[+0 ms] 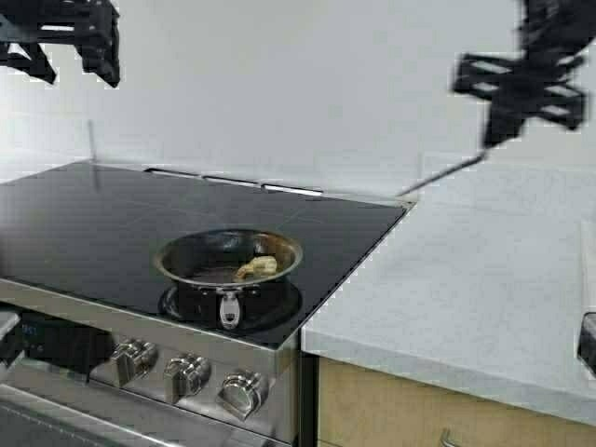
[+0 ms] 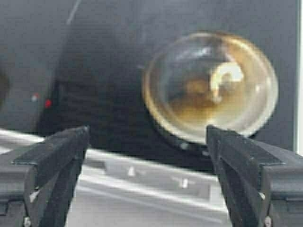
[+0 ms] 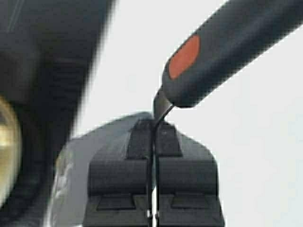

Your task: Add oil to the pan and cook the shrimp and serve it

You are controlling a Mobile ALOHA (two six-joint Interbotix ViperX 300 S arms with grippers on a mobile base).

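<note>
The steel pan (image 1: 173, 264) sits on the front burner of the black cooktop, its handle loop toward me. One pale curved shrimp (image 1: 258, 268) lies inside it. My left gripper (image 1: 74, 73) hangs high at the back left, open and empty; its wrist view looks down on the pan (image 2: 175, 71) and the shrimp (image 2: 225, 75) past the spread fingers of the gripper (image 2: 147, 132). My right gripper (image 1: 510, 130) is raised over the counter at the back right. It (image 3: 154, 125) is shut on the thin metal part of a utensil with a dark grey, orange-spotted handle (image 3: 227, 52). The oil is out of view.
The cooktop (image 1: 84, 223) has three knobs (image 1: 186, 372) along its front panel. A white countertop (image 1: 466, 279) runs to the right of the stove, with a dark object (image 1: 588, 343) at its right edge. A pale wall stands behind.
</note>
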